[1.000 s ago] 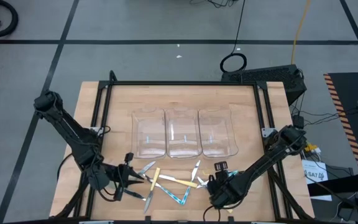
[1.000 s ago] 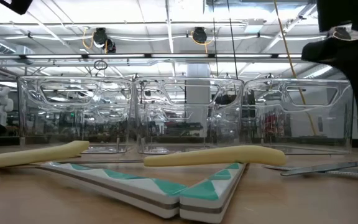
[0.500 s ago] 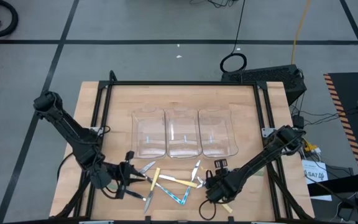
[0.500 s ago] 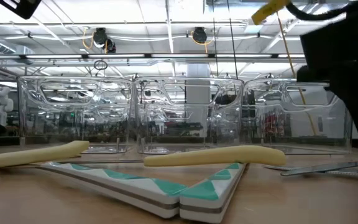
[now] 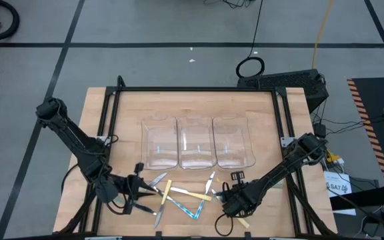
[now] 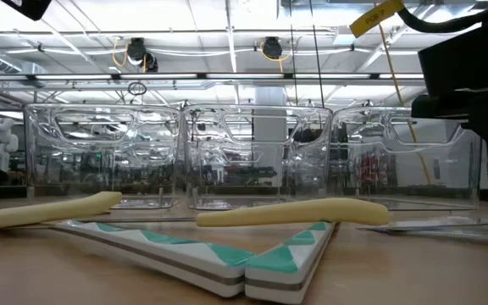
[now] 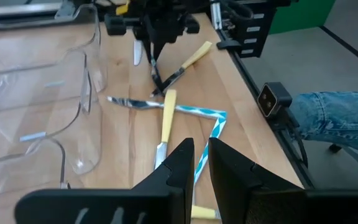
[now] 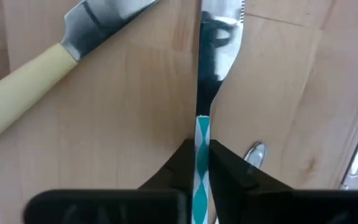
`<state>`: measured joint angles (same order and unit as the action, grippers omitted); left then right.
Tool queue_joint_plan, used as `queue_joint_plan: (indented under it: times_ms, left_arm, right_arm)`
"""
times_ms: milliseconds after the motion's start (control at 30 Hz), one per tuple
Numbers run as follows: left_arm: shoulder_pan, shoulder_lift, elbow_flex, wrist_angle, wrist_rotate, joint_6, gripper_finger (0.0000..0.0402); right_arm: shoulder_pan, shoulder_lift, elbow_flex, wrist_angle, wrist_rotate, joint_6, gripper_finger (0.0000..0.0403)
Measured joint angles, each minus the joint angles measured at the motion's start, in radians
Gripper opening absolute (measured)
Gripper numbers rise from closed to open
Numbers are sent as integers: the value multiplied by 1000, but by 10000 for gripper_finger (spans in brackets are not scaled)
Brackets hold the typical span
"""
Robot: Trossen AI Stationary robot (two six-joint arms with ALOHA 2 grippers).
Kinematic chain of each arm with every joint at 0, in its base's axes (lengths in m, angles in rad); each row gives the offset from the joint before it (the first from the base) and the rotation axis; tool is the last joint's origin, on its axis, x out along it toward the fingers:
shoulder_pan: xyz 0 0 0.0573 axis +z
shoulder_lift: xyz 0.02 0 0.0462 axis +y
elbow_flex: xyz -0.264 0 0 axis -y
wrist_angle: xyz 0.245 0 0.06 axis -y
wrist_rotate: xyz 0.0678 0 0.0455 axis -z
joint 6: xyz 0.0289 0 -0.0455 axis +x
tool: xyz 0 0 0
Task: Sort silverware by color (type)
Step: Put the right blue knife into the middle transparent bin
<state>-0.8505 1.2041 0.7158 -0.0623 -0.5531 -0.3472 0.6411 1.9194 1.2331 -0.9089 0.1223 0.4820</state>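
Note:
Silverware lies near the table's front edge: yellow-handled pieces [image 5: 167,190] [image 5: 199,195] and two teal-and-white handles meeting in a V [image 5: 191,211] [image 6: 252,258]. My right gripper [image 5: 220,197] is low at the right end of this group, shut on a knife with a green-and-white handle [image 8: 211,43]. A yellow-handled knife [image 8: 36,74] lies beside that knife. My left gripper [image 5: 151,193] [image 7: 201,158] hovers at the group's left end, fingers close together with nothing showing between them. My right gripper pinches the knife's green-and-white handle [image 8: 202,134] between its two fingers, close to where the metal blade begins. The fingers lie along the knife, and the blade reaches out ahead of them. The blade [image 6: 435,227] lies low at the table top.
Three clear plastic bins [image 5: 160,143] [image 5: 195,143] [image 5: 233,143] stand side by side in the table's middle, behind the silverware. A black frame [image 5: 199,90] runs round the wooden table. A person's leg in jeans [image 7: 334,115] shows beyond the table's edge.
My right gripper has gone down, in among the silverware, and now has the green-and-white knife. The knife blade at the right of the low view has dropped from slightly tilted to flat.

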Motion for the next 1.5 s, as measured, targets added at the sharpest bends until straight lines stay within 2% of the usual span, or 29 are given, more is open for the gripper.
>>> queue_joint_plan:
  times_ms: [133, 233, 333, 567, 733, 967, 1200, 1300, 1500]
  left_arm:
    - [0, 0, 0, 27, -1, 36, 56]
    - [0, 0, 0, 34, -2, 51, 56]
    - [0, 0, 0, 34, -2, 53, 56]
    - [0, 1, 0, 33, -3, 28, 56]
    - [-6, 43, 0, 36, -5, 0, 56]
    - [-4, 111, 0, 47, -4, -2, 56]
    - [0, 111, 0, 111, -4, 46, 56]
    - [0, 111, 26, 120, -4, 97, 56]
    - [-2, 111, 100, 114, -4, 142, 56]
  right_arm:
    - [0, 0, -1, 0, 1, 2, 16]
    - [2, 1, 11, -7, 2, 2, 29]
    - [3, 3, 44, -30, 3, -7, 33]
    - [1, 7, 140, -83, 7, -13, 16]
    - [2, 7, 200, -111, 10, -8, 17]
    - [2, 6, 289, -186, 86, 27, 17]
    - [10, 5, 374, -195, 99, 61, 16]
    - [45, 3, 398, -174, 173, 108, 16]
    - [148, -6, 399, -70, 447, 187, 16]
